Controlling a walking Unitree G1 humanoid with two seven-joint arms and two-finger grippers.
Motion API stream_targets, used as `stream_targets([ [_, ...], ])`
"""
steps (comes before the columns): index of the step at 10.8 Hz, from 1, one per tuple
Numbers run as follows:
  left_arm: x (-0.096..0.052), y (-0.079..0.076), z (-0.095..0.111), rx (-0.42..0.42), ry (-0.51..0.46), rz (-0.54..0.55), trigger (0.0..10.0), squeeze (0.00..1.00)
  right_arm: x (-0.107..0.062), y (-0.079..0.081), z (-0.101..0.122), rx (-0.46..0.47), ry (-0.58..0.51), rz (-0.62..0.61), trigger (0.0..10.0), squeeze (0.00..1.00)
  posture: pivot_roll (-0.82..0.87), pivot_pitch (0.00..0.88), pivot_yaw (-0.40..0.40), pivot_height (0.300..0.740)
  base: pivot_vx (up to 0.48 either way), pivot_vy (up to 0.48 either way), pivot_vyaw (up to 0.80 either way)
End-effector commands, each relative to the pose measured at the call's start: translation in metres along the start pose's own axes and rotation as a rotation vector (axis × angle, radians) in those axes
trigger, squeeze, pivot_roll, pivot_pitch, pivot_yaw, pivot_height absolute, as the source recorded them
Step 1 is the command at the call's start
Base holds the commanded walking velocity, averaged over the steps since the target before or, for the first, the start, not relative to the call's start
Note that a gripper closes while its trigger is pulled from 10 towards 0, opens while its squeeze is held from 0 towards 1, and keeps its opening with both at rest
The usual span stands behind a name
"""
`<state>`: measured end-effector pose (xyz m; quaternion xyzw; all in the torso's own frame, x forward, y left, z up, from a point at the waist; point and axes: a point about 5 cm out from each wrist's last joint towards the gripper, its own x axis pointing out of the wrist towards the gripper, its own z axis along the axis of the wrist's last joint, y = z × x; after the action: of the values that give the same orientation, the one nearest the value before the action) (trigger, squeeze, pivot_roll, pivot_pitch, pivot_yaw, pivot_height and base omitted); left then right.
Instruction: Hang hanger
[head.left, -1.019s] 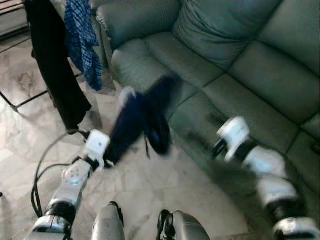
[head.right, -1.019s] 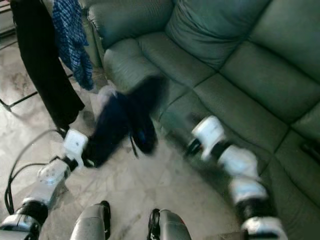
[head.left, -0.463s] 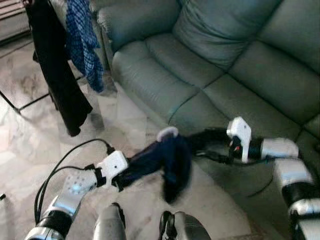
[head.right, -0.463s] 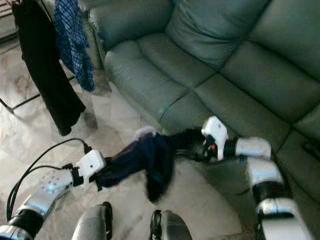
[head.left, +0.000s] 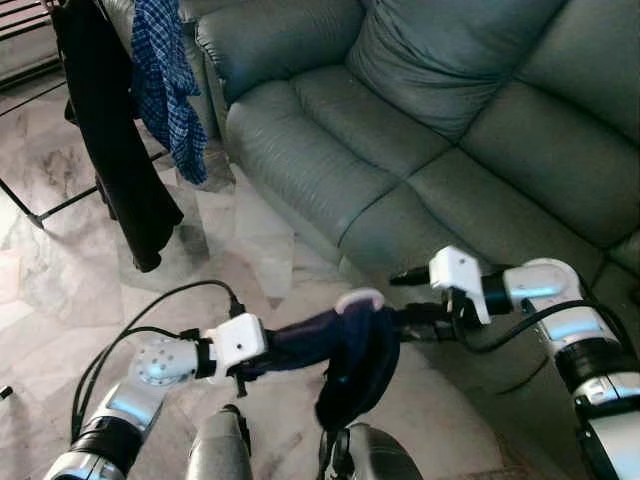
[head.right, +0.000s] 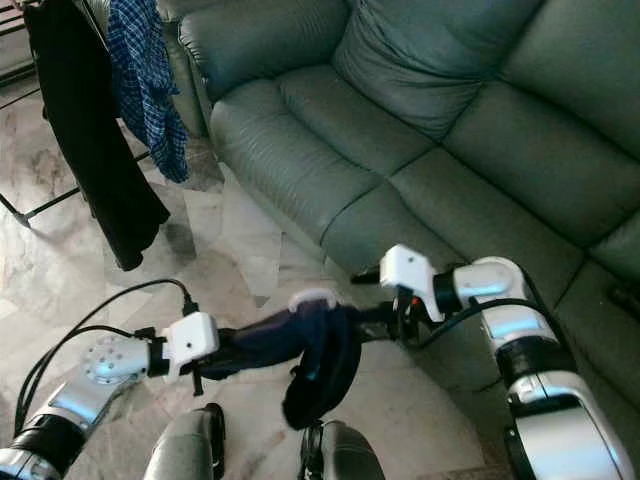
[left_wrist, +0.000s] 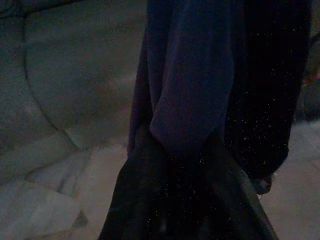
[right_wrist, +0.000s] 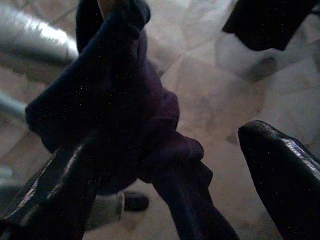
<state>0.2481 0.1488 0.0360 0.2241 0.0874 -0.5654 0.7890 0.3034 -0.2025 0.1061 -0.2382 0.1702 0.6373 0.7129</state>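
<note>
A dark blue garment (head.left: 345, 350) hangs low in the middle of the head views, slung between the two arms in front of the green sofa (head.left: 400, 130). The left gripper (head.left: 262, 358) is clenched on one end of the cloth. The right gripper (head.left: 405, 318) meets the other end from the right — its jaws stand parted in the wrist view, one finger (right_wrist: 280, 170) clear of the cloth, so I judge it is not gripping. A pale bit (head.left: 358, 298) at the top of the bundle may be the hanger; hard to tell. The bundle's long axis runs left to right. The rack with a black garment (head.left: 110, 130) and a plaid shirt (head.left: 165, 80) stands upper left — on the left arm's side, well apart from the load.
</note>
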Motion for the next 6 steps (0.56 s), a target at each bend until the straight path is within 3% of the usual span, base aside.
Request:
stream_targets([
  [1,0.007,0.001,0.012,0.042,-0.037,-0.031,0.0,0.0,-0.003,0.002,-0.005,-0.032,0.066,0.044,5.5,0.0,0.0,0.143,-0.082,0.74,0.0,0.0,0.0],
  [2,0.01,0.001,0.015,0.055,-0.043,-0.048,0.0,0.0,0.003,0.001,-0.003,-0.071,0.102,0.09,0.0,0.0,0.0,0.149,-0.086,0.74,0.0,0.0,0.0],
  [6,0.012,0.0,0.018,0.058,-0.052,-0.059,0.0,0.0,-0.004,0.011,-0.023,-0.026,0.243,0.221,0.0,0.0,0.0,0.156,-0.092,0.74,0.0,0.0,0.0],
])
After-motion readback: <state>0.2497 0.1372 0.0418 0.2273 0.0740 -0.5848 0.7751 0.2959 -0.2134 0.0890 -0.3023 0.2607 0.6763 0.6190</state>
